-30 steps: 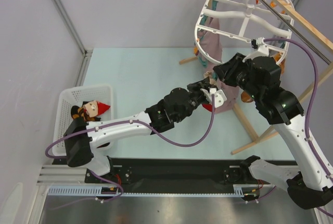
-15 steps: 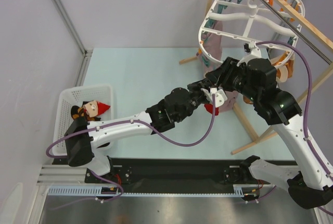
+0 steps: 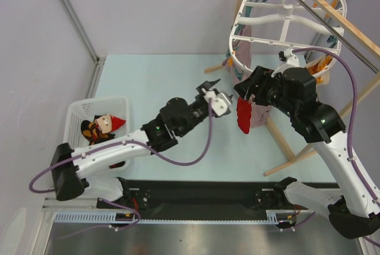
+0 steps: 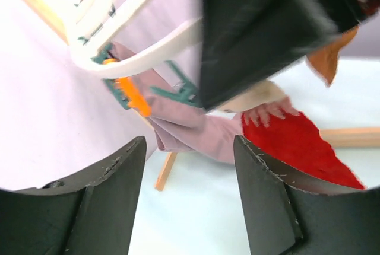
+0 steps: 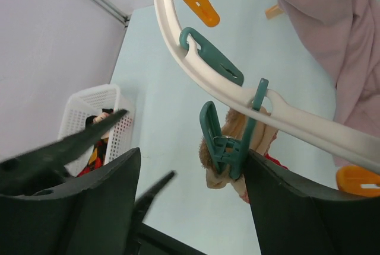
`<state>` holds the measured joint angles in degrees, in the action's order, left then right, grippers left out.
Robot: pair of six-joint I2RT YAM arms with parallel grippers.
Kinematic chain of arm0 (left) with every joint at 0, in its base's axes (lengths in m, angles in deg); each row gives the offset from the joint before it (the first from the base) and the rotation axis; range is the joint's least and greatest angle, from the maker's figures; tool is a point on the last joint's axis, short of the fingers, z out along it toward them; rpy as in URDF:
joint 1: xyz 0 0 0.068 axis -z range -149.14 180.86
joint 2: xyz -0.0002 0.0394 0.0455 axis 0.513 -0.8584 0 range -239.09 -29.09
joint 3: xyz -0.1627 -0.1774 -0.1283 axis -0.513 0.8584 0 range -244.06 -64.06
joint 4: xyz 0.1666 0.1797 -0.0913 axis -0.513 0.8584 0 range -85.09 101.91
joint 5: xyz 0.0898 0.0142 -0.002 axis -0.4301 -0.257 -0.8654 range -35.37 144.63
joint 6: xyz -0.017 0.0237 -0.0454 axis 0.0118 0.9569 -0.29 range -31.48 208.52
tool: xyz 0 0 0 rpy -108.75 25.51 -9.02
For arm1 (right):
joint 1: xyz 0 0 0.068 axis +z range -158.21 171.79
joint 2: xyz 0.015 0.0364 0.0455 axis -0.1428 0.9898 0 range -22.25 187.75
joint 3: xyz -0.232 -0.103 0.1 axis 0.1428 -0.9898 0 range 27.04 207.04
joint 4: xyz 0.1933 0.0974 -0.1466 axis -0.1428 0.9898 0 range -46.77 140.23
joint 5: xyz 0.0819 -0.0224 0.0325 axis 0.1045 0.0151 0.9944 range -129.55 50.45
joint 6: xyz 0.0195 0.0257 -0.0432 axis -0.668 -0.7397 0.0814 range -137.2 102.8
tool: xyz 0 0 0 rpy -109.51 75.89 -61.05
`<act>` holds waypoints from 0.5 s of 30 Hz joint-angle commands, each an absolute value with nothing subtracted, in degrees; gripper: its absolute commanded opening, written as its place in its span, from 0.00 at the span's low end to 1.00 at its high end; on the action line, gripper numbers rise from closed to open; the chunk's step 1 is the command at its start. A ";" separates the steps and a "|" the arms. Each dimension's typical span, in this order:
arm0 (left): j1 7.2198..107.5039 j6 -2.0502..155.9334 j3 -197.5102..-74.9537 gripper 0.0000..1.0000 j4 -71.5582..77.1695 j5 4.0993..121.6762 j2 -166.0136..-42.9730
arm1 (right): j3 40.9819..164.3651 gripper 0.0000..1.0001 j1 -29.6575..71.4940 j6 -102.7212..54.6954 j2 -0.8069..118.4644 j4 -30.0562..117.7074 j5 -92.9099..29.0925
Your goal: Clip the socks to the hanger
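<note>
Clipped sock: one red sock is hanging under the round white plastic drying hanger [image 5: 320,136], its pale cuff sitting in a dangling teal clip [image 5: 225,145].
Second sock: the matching sock [image 3: 102,126] is lying in the white mesh basket [image 3: 74,110] on the pale green counter [image 3: 154,83], well apart from the hanger.
Left gripper [image 4: 189,148]: gaping wide and carrying nothing, between basket and hanger.
Right gripper [image 5: 191,160]: spread wide around the teal clip, gripping nothing.
Step in hand: probably fetching the basket sock.
Doing it well: pinching near the cuff, leaving a free edge for a clip, and choosing an empty clip clear of the mauve-pink cloth [image 4: 184,130].
</note>
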<state>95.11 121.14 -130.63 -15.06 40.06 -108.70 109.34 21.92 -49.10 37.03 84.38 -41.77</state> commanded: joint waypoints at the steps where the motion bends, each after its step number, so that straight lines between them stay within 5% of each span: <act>1: 91.87 110.18 -127.70 0.66 -17.33 48.27 -100.30 | 111.15 0.74 21.50 -46.65 35.93 86.29 -42.71; 14: 85.09 83.35 -115.92 0.74 -32.69 68.87 -102.47 | 111.94 0.83 21.06 -40.40 34.70 89.98 -46.58; 15: 85.18 82.29 -115.66 0.89 -34.53 67.91 -104.48 | 112.12 0.83 20.97 -40.40 34.53 90.34 -47.36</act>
<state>85.34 91.00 -117.12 -26.40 63.60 -101.14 109.60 21.37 -42.87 35.57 88.66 -44.68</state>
